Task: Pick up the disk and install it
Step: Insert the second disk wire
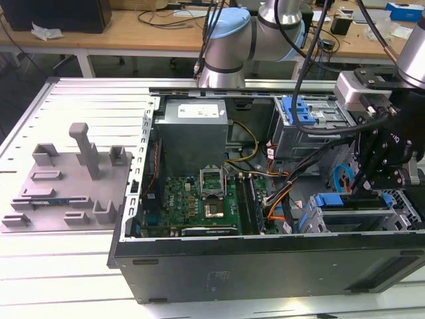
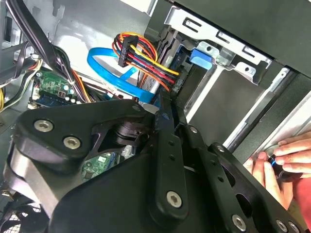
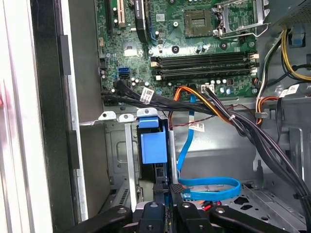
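Hovering inside the open computer case [image 1: 265, 266], the gripper [image 3: 167, 194] has its fingers pressed together on the disk [image 3: 154, 150], which stands on edge in the drive bay [image 3: 119, 145].

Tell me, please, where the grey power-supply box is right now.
The grey power-supply box sits inside the open case, just beyond the green motherboard in the exterior view.
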Robot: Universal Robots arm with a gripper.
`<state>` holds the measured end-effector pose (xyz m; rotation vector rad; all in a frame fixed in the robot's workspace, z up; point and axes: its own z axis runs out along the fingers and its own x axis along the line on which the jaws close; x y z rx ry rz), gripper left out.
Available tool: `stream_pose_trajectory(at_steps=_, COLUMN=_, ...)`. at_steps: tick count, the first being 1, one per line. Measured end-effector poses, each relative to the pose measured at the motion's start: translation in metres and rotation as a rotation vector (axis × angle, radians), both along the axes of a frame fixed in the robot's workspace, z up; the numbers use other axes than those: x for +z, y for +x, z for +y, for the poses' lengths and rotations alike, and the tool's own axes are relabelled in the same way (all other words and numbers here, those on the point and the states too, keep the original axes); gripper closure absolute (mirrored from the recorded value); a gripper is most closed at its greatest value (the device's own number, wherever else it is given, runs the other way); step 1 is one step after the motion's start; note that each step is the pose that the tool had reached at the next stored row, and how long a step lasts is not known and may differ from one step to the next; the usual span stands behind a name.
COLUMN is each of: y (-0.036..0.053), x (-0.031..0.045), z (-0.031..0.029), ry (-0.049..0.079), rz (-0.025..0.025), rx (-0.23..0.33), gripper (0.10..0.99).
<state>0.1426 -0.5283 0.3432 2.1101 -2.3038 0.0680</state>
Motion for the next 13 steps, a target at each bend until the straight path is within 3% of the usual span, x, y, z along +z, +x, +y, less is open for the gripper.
stream_pose_trajectory(at_steps=2, y=0.0, x=-0.0034, z=0.0, ry=0.0, rz=-0.0001, rx=0.004, gripper=0.925)
stream_pose_trajectory(at_steps=8, y=0.0, x=-0.0039, z=0.0, ry=0.001, rz=0.0, rx=0.004, gripper=0.91)
stream_pose_trajectory(at_steps=9, y=0.0, x=-0.0024, z=0.0, ry=0.001, rz=0.0, rx=0.004, gripper=0.847)
stream_pose_trajectory(at_steps=13, y=0.0, x=0.0078, z=0.0006, ry=0.0, rz=0.0, rx=0.004, gripper=0.847)
